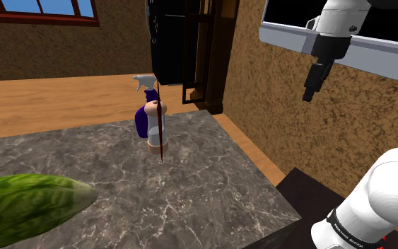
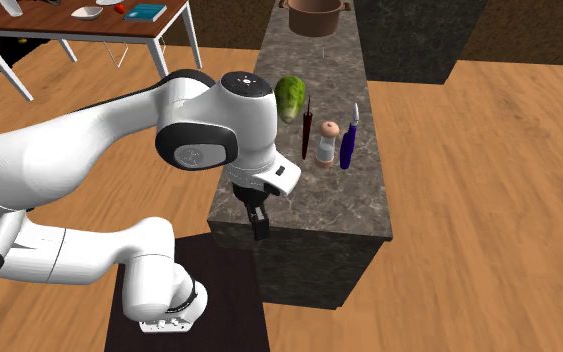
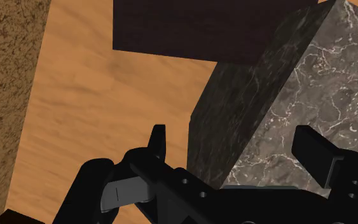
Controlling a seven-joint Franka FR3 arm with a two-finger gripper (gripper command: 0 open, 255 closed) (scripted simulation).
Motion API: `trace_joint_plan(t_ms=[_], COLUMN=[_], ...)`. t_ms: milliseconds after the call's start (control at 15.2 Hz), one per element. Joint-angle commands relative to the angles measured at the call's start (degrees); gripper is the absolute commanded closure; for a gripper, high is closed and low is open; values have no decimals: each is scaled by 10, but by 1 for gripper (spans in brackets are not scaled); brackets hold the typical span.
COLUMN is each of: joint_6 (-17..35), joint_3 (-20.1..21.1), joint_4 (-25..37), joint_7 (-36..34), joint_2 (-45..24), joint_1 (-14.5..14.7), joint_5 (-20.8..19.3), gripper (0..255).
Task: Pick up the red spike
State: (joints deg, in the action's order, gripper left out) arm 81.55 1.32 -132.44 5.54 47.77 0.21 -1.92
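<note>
The red spike [image 1: 162, 131] is a thin dark-red rod standing upright on the marble counter [image 1: 119, 184], just in front of a purple spray bottle [image 1: 148, 107] and a pale shaker. From the second exterior view the spike [image 2: 306, 126] stands between a green lettuce [image 2: 290, 98] and the shaker [image 2: 327, 143]. My gripper [image 1: 309, 89] hangs high off the counter's right side, far from the spike. It hovers over the counter's near corner [image 2: 259, 222]. In the wrist view the gripper [image 3: 238, 149] is open with nothing between the fingers, over the counter's edge and the floor.
The lettuce [image 1: 20, 205] lies large at the shoulder view's lower left. A copper pot [image 2: 314, 15] stands at the counter's far end. A wooden table [image 2: 79, 25] with small items is beyond. A dark cabinet [image 1: 183, 42] and rough brown walls bound the counter.
</note>
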Motion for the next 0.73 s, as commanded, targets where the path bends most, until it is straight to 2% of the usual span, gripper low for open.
trace_joint_plan(t_ms=[0,660], joint_6=[0,121], joint_3=[0,149], joint_4=[0,-1], joint_7=[0,-208], joint_2=[0,-29], joint_1=[0,0], joint_5=[0,88], gripper=[0,0])
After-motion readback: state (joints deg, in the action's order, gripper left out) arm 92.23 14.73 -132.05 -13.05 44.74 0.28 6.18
